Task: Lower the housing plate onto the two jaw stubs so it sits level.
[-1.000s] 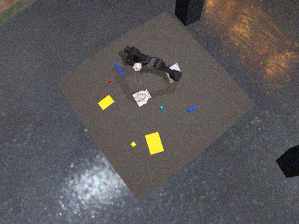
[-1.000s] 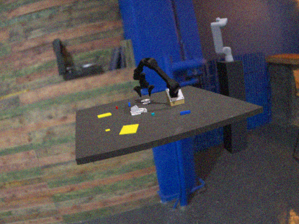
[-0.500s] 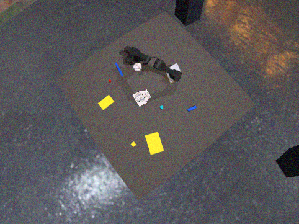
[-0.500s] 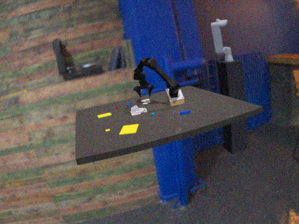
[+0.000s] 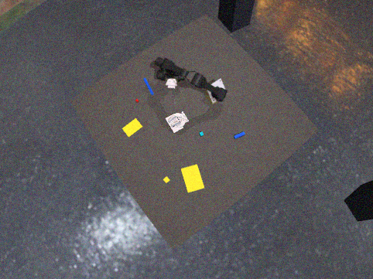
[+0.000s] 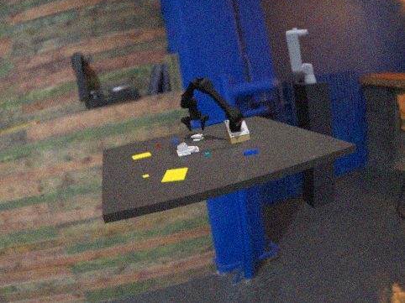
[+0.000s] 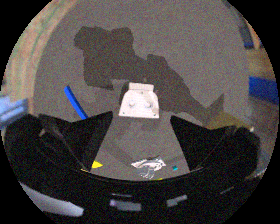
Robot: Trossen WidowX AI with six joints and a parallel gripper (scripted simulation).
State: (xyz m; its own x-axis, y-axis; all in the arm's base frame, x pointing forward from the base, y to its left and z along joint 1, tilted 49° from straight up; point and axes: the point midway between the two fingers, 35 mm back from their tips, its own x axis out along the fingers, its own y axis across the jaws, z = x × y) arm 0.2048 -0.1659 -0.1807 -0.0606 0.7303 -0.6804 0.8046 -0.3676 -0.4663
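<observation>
A small white tapered piece (image 5: pixel 171 83) (image 6: pixel 197 137) (image 7: pixel 139 104), with two round marks and a tab, looks like the housing plate. In the exterior view it seems to have two layers; whether it is level cannot be told. My gripper (image 6: pixel 197 128) (image 7: pixel 143 116) is open and empty, pointing down above this piece with clear air between. A larger white part (image 5: pixel 176 122) (image 6: pixel 186 149) (image 7: pixel 148 164) with dark curved lines lies apart from it, partly raised on one side in the exterior view. The jaws, pins and stubs cannot be made out for certain.
A blue bar (image 5: pixel 148 86) (image 7: pixel 75 103) lies near the tapered piece, with a red bit (image 5: pixel 137 100) beyond. A cyan cube (image 5: pixel 201 134) (image 6: pixel 207 154), another blue bar (image 5: pixel 239 135) (image 6: pixel 250 152) and yellow pieces (image 5: pixel 132 127) (image 5: pixel 193 178) lie around the larger part.
</observation>
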